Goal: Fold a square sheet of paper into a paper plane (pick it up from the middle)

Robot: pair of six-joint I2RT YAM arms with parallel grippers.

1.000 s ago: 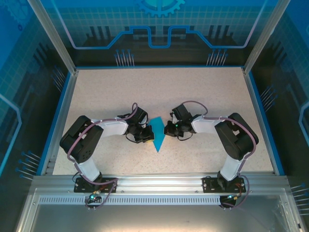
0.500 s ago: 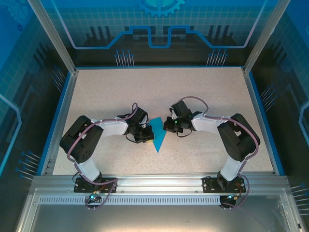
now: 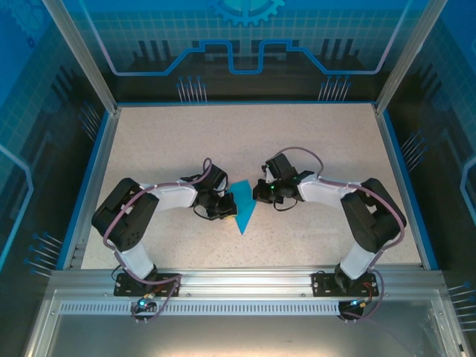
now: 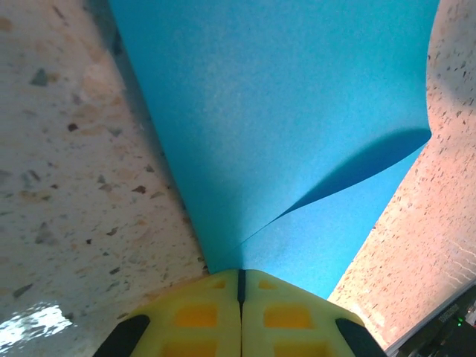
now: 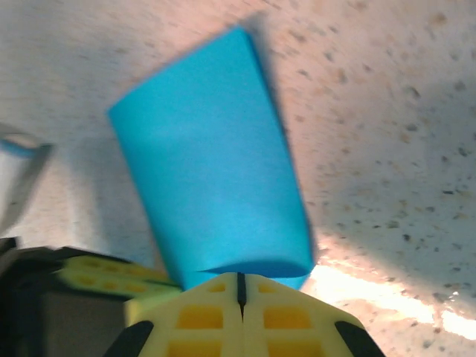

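Since a second ago the right arm (image 3: pixel 372 216) is swinging its elbow out toward the lower right of the top view, and its jaws are sitting slightly higher in the frame. Meanwhile the left arm (image 3: pixel 171 195) and the paper plane (image 3: pixel 242 210) are staying where they were.

We are seeing the plane lying at the centre of the speckled desk (image 3: pixel 297 141), between the two wrists. Its long axis is running from top to bottom of the frame. The sharp tip is pointing down toward the arm bases, and the wide end is facing the back wall. The left jaws are touching its left edge and the right jaws are hovering above its upper right edge.

Through the left wrist camera we are watching the yellow fingertips (image 4: pixel 197 316) pressing together. Two teal layers are converging into their seam, one of them lifting and throwing a shadow.

Through the right wrist camera the right fingertips (image 5: pixel 286 320) are likewise pressing together above the paper's curled near edge. The paper is stretching away toward the upper left of that frame.

We are also noticing a gear emblem (image 3: pixel 245 9) showing on the back panel.
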